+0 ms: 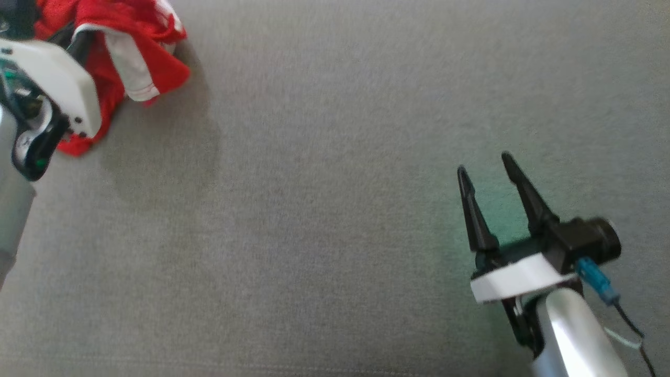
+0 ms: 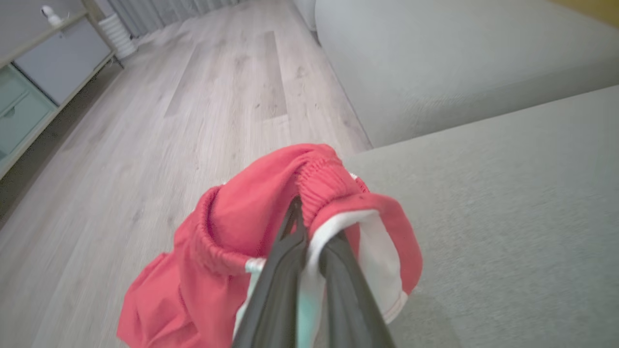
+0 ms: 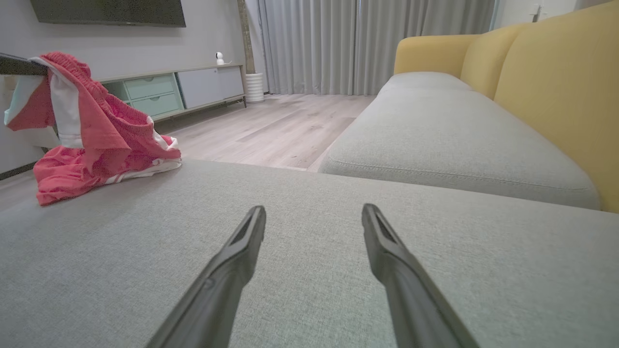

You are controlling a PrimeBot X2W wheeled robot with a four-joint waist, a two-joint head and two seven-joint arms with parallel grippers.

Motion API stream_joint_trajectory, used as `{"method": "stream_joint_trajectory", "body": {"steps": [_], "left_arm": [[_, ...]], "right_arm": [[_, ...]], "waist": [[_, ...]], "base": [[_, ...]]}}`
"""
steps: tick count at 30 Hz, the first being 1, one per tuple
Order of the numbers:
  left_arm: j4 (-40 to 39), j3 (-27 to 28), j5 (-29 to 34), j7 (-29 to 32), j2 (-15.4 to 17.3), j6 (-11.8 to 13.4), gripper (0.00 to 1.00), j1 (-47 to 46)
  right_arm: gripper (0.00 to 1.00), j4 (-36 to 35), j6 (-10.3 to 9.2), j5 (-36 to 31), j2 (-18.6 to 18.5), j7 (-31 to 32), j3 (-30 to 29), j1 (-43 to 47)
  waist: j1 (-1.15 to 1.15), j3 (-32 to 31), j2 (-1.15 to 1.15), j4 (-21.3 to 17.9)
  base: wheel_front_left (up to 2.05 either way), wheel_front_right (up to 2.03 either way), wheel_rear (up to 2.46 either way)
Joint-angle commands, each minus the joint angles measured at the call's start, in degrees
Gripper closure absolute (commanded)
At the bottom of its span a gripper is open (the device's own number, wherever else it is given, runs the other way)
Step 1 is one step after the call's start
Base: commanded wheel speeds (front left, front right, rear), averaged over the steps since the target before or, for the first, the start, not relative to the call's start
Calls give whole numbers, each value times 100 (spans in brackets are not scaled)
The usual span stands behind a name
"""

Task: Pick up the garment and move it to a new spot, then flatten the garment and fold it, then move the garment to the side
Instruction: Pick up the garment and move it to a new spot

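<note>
The garment [image 1: 131,57] is a pair of red shorts with white side panels, bunched at the upper left of the head view. My left gripper [image 2: 302,212] is shut on the garment [image 2: 251,227] at its elastic waistband, and part of the cloth hangs lifted off the grey cushion [image 2: 508,217]. From the right wrist view the garment [image 3: 92,125] drapes down from a dark finger at the far left, its lower folds resting on the cushion. My right gripper [image 1: 487,167] hovers open over the cushion at the lower right, far from the garment, nothing between its fingers [image 3: 242,241].
The grey cushion [image 1: 324,209] spreads wide between both arms. Beyond its edge lies a wooden floor [image 2: 169,96], with a low cabinet [image 3: 193,89] by the wall. A second grey seat cushion [image 3: 449,135] with a yellow backrest [image 3: 556,82] runs along the right.
</note>
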Motion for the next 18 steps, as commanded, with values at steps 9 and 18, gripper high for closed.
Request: {"method": "stream_joint_trajectory", "body": {"steps": [9,18], "left_arm": [[-887,-189,-313,182,205,11,100,-598],[-1257,-225,-666,111,-672,193,100,-757]], "right_arm": [[0,179,44,382,-11,-180,164,279],[0,304,44,575,-11,-218,285,274]], "waist": [[1,-1132,0,-587],[1,-1354,0,-1335]], "base": [[0,0,0],[0,0,0]]}}
